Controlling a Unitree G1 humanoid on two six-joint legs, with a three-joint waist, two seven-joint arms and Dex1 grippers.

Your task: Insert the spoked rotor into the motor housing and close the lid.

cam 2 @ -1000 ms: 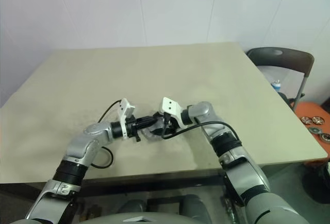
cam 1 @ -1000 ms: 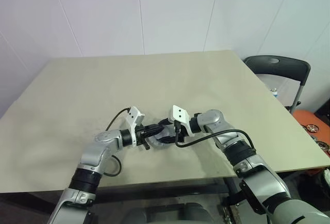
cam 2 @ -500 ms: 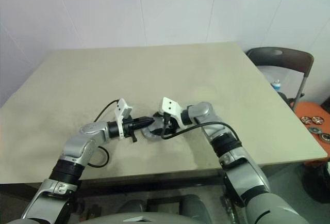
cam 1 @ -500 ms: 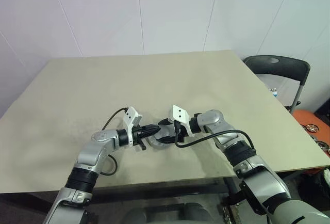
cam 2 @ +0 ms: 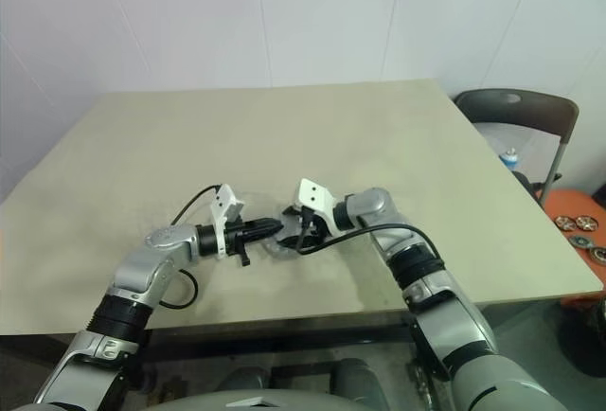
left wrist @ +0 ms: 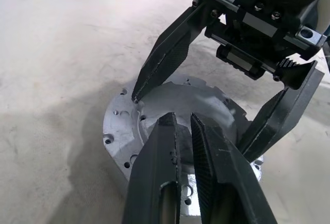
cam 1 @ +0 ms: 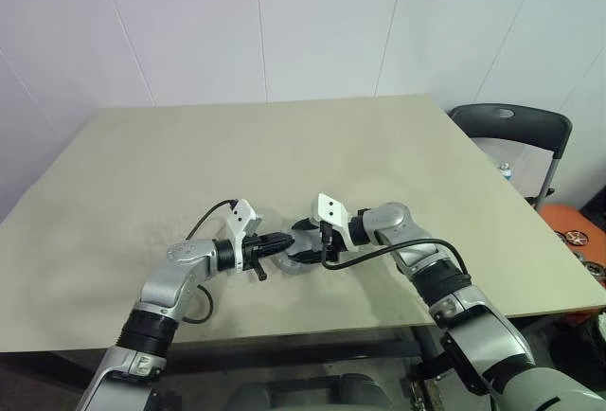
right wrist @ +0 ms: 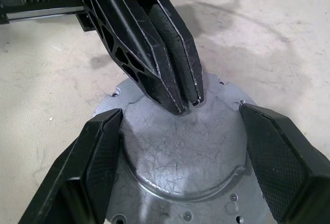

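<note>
Two claws (left wrist: pixel 183 118) (right wrist: pixel 180 121) meet over a scratched lid (right wrist: pixel 185 157).

- The left gripper (right wrist: pixel 175 87) reaches in from the left, fingers pressed together.
- The right gripper (right wrist: pixel 180 152) faces it, fingers spread wide, tilted downward.
</note>
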